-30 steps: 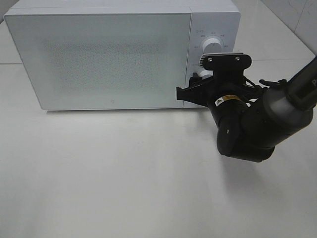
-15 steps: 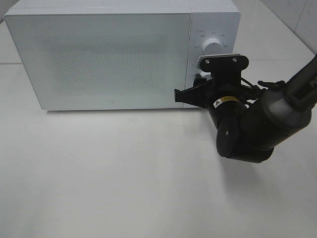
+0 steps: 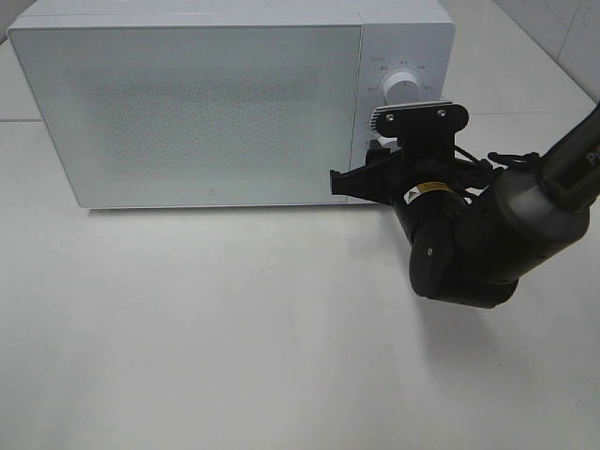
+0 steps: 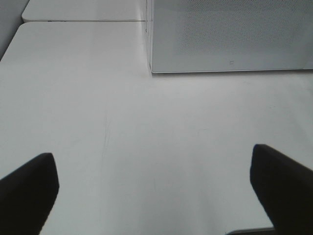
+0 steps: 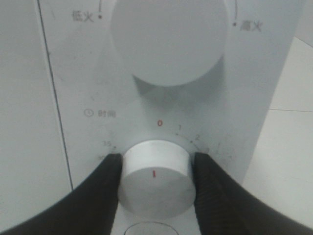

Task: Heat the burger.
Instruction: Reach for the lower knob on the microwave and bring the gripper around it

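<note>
Since a second ago my right arm (image 3: 487, 244) has shifted a little toward the microwave (image 3: 187, 112)'s control panel. It now covers the lower knob (image 5: 154, 181), which showed beside it in the high view before. My right gripper (image 5: 155, 166) has narrowed and now pinches that knob, one finger pressed on each side, with the knob's red mark pointing toward the 0. The microwave, the worktop (image 3: 234, 328) and my left gripper (image 4: 151, 156) have not changed.

The worktop is white and bare from the microwave's front to the near edge of the high view. A pale tiled wall (image 3: 562, 28) shows at the far right. The microwave sits at the back with its frosted door (image 3: 197, 103) shut. I cannot tell where the burger is, as no view shows it.

My left gripper hangs spread wide over bare worktop, well apart from the microwave's near corner. At the panel, the upper knob (image 3: 401, 86) sits just above my right gripper, untouched.
</note>
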